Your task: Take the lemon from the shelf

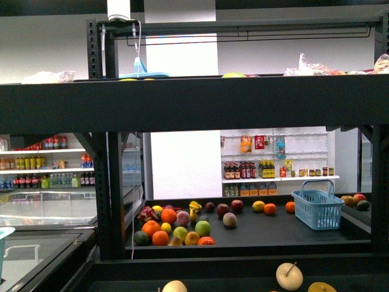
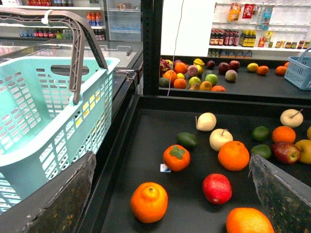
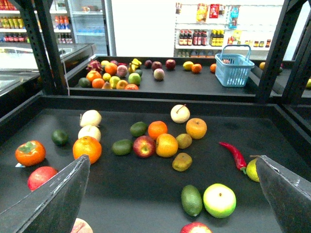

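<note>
The shelf (image 1: 243, 103) is a black metal-framed stand with dark rimmed trays. Its near tray (image 3: 146, 194) holds scattered fruit. A yellow-green, lemon-like fruit (image 3: 251, 170) lies beside a red chili (image 3: 233, 154), partly hidden by one finger (image 3: 286, 194) of my right gripper (image 3: 170, 199). That gripper is open and empty above the tray, over a green avocado and a pale green apple (image 3: 219, 200). My left gripper (image 2: 172, 204) is open and empty above an orange (image 2: 148, 202) and a red fruit (image 2: 216, 188). Neither gripper shows in the front view.
A teal basket (image 2: 43, 111) with a grey handle hangs close by my left gripper. A further tray (image 1: 273, 231) holds a fruit pile (image 1: 176, 225), a yellow fruit (image 1: 258, 205) and a blue basket (image 1: 317, 207). Black uprights (image 3: 272, 53) flank the tray. White bottle shelves stand behind.
</note>
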Tool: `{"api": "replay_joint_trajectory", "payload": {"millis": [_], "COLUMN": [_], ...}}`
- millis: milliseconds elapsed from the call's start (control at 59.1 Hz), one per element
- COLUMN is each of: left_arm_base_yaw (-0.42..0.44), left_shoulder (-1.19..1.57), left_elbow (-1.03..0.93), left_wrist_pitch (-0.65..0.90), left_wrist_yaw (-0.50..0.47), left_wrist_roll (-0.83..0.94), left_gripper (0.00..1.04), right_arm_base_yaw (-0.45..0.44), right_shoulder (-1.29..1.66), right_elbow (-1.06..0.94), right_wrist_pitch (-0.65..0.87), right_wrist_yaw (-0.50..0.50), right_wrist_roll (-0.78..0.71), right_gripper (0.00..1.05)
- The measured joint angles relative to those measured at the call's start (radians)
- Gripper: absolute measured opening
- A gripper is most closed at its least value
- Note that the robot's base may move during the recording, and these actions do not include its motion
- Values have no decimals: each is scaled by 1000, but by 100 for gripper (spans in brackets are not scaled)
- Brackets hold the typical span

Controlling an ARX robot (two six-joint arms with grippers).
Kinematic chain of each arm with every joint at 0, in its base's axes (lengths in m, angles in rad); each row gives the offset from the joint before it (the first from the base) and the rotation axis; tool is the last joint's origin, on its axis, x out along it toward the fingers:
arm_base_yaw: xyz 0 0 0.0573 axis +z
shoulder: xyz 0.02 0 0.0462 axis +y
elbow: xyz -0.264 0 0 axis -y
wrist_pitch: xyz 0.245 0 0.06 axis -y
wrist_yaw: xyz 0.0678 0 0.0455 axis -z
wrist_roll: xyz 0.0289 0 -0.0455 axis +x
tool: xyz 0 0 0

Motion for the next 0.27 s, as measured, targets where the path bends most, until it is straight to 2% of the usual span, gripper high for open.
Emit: {"api": "replay_joint_trajectory", "payload": {"millis": [271], "left_arm_base_yaw": [0], "left_shoulder": [0], "left_elbow": [0], "left_wrist_pitch": [0], "left_wrist_yaw": [0], "left_wrist_roll": [0], "left_gripper": [97], "right_arm_base_yaw": [0], "right_shoulder": [0], "right_elbow": [0], "right_wrist_pitch": [0], "right_wrist_yaw": [0], "right_wrist_roll": [0], "right_gripper": [102]}}
